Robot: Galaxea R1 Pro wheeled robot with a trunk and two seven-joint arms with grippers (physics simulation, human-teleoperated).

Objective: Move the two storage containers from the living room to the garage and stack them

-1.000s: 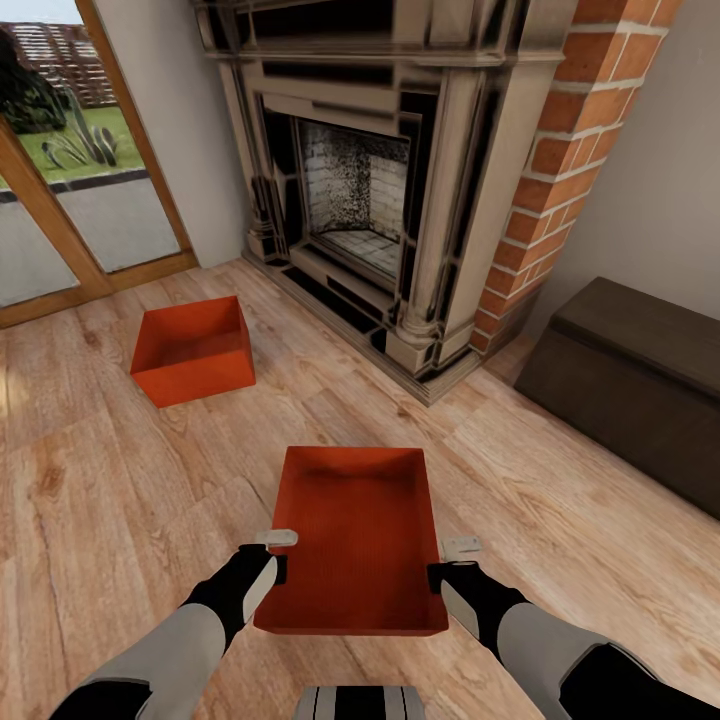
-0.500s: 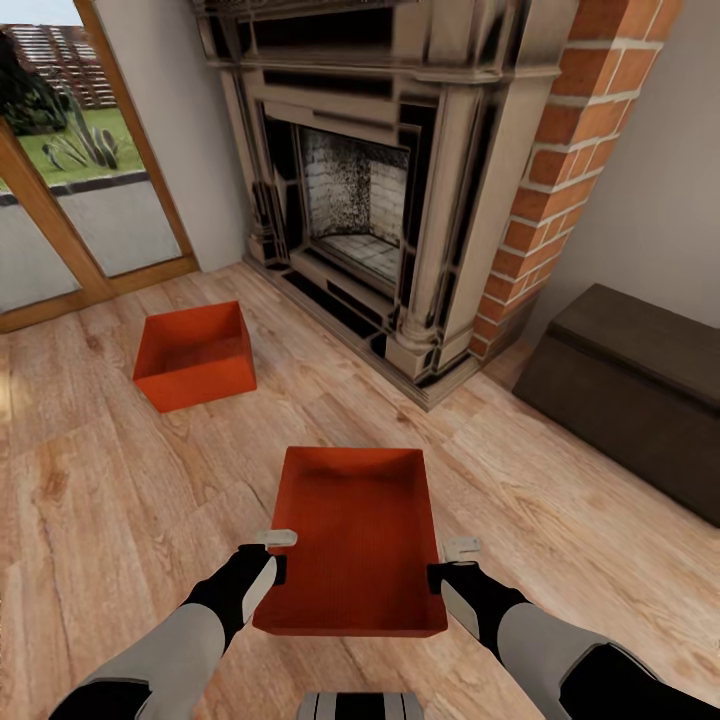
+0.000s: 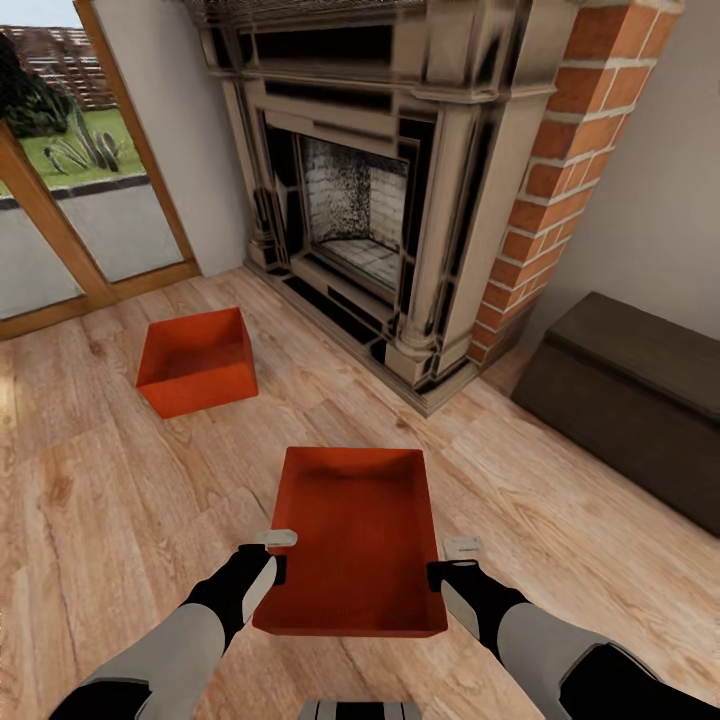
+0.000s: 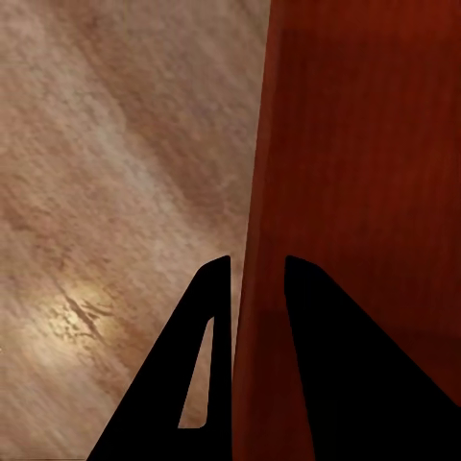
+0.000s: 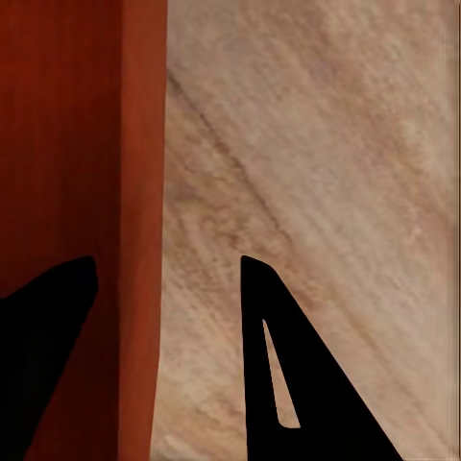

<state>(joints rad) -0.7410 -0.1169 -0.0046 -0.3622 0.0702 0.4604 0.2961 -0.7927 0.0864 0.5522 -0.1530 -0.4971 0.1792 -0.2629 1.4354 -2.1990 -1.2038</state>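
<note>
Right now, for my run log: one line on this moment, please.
room: living room | left hand: straddles near container wall | right hand: straddles opposite wall, wider | second container: on wood floor by fireplace

**No readable text**

No text, label, brand, number or sign can be read in any view. The surfaces in view are free of lettering.
</note>
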